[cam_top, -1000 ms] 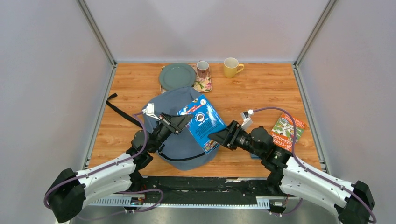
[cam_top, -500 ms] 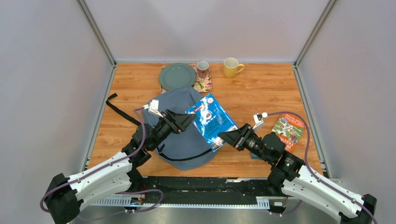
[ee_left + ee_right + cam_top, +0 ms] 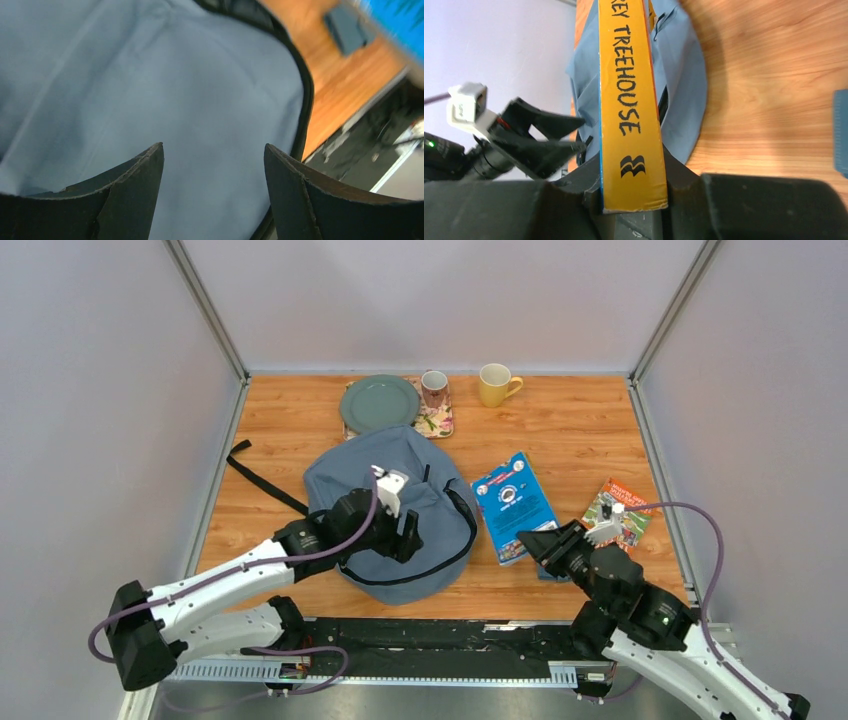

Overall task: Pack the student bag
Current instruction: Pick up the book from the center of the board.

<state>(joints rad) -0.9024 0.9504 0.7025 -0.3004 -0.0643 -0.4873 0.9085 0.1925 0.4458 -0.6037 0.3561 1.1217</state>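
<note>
student bag (image 3: 350, 475): matt cloth | table (image 3: 570, 430): wood grain | book (image 3: 512, 505): glossy paper

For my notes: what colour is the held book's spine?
Orange-yellow, black lettering; book clearest in right wrist view.

The student bag (image 3: 395, 510) lies mid-worktop (image 3: 580, 430). Behind it stand a plate (image 3: 379, 402), a cup (image 3: 434, 388) and a mug (image 3: 495, 384). Right of it is a book (image 3: 513, 505), with a second book (image 3: 620, 512) farther right.
</note>
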